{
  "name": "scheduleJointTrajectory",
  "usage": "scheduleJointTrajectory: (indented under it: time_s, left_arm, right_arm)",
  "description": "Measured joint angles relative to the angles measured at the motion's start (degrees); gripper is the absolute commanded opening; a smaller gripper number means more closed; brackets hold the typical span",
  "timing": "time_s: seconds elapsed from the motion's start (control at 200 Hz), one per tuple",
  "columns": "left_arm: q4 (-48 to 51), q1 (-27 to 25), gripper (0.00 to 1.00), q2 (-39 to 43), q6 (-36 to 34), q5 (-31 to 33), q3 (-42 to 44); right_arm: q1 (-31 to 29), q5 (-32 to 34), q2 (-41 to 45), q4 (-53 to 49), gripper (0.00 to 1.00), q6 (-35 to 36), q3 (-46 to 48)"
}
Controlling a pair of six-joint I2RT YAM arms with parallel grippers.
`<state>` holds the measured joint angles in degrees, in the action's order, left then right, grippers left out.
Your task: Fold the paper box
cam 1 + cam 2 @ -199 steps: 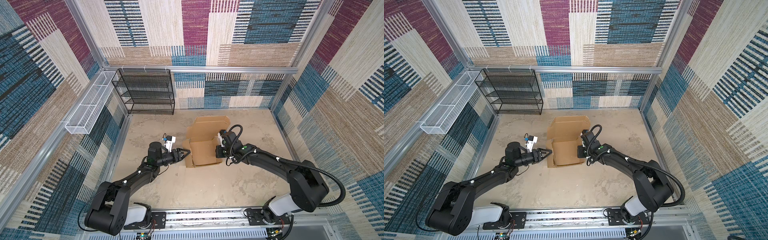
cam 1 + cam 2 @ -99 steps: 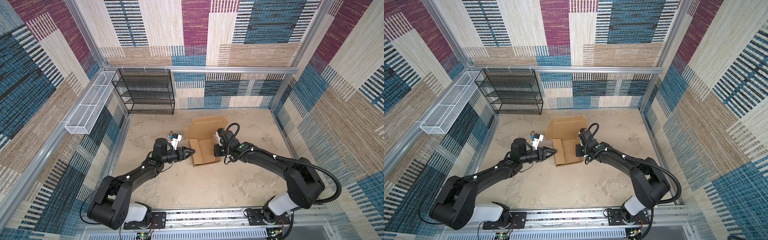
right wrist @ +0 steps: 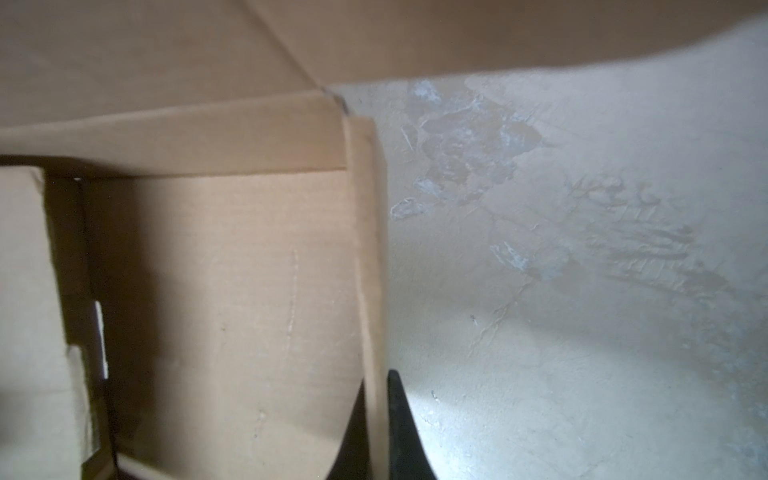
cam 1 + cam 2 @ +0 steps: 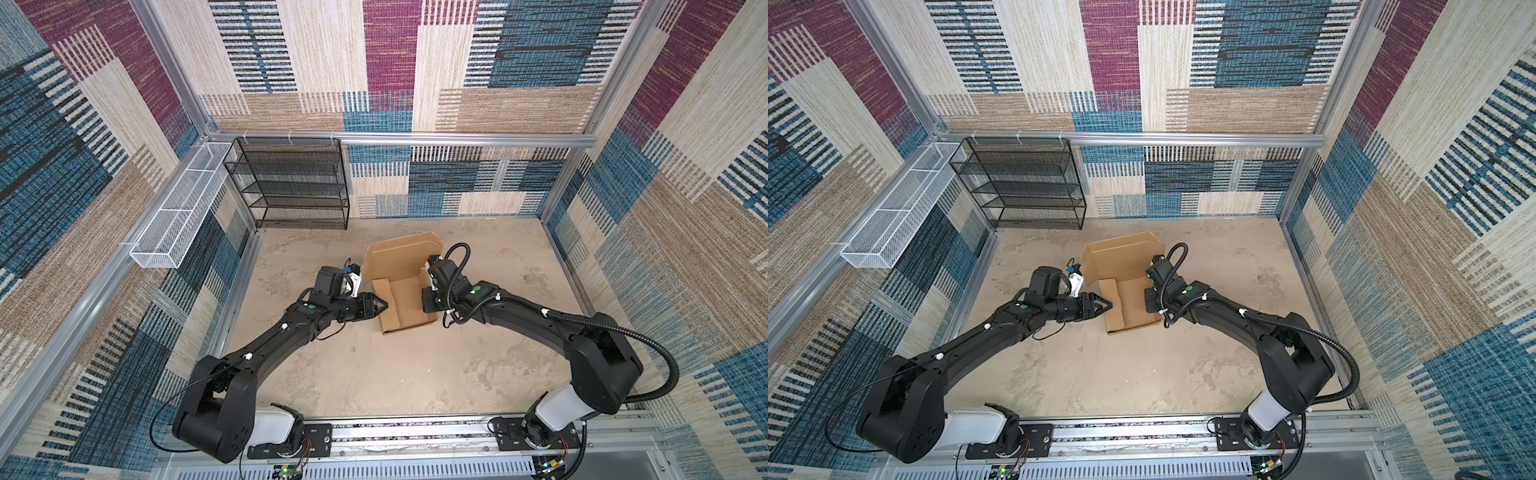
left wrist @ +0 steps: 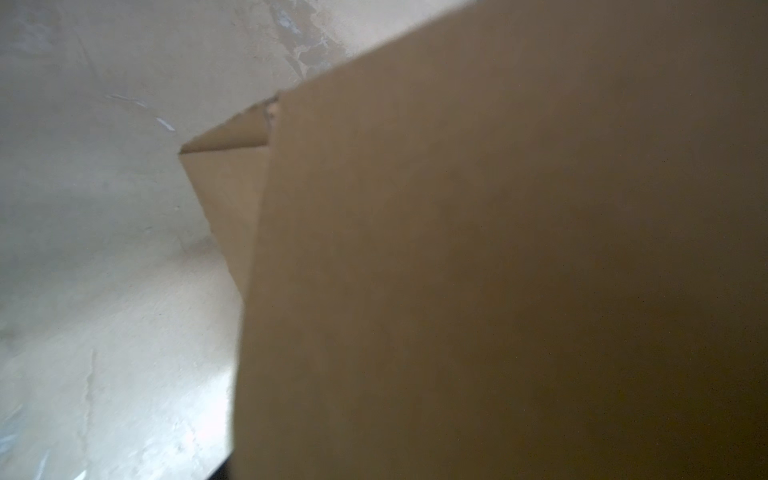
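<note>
Paper box (image 4: pixel 409 299) lay half-formed in front of the black mesh rack (image 4: pixel 291 183). My right gripper (image 3: pixel 377 399) pinched its side wall tight. My left gripper (image 4: pixel 1106 306) met the opposite flap, but I could not tell how open it was. An uneven push could buckle that flap.

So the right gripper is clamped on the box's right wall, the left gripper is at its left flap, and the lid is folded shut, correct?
No: the lid is not shut. Both top views show the paper box open, its lid raised at the far side. The right gripper clamps the right wall, seen in the right wrist view, and the left gripper is at the left flap.
</note>
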<state>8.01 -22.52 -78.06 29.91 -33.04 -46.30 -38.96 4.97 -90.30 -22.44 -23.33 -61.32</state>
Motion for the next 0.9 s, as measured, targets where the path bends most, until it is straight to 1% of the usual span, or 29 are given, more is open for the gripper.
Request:
scheduleJointTrajectory:
  time_s: [0.17,0.25,0.441,0.581,0.791,0.901]
  left_arm:
    - [7.8,-1.7,0.5,-2.1,-3.3,5.5,-4.2]
    - [10.5,-2.6,0.47,-3.2,-3.8,7.9,-6.1]
    - [15.1,-4.9,0.36,-5.9,-4.6,13.9,-10.2]
    - [18.8,-6.2,0.27,-8.2,-4.5,18.4,-13.1]
    - [23.2,-8.3,0.12,-10.6,-4.2,25.7,-16.4]
    - [25.2,-9.2,0.04,-11.9,-3.8,29.7,-17.7]
  right_arm:
    - [-0.6,0.1,0.0,-0.2,0.0,0.0,-1.0]
    - [-1.0,1.1,-0.2,-0.3,0.0,-0.1,-1.4]
    - [-2.5,3.4,-1.3,-1.7,0.0,-1.6,-1.9]
    - [-4.2,6.3,-2.8,-3.2,0.0,-3.3,-3.1]
    - [-6.3,10.1,-4.8,-6.2,0.0,-6.1,-5.4]
    - [-7.3,11.3,-5.7,-7.8,0.02,-7.8,-6.6]
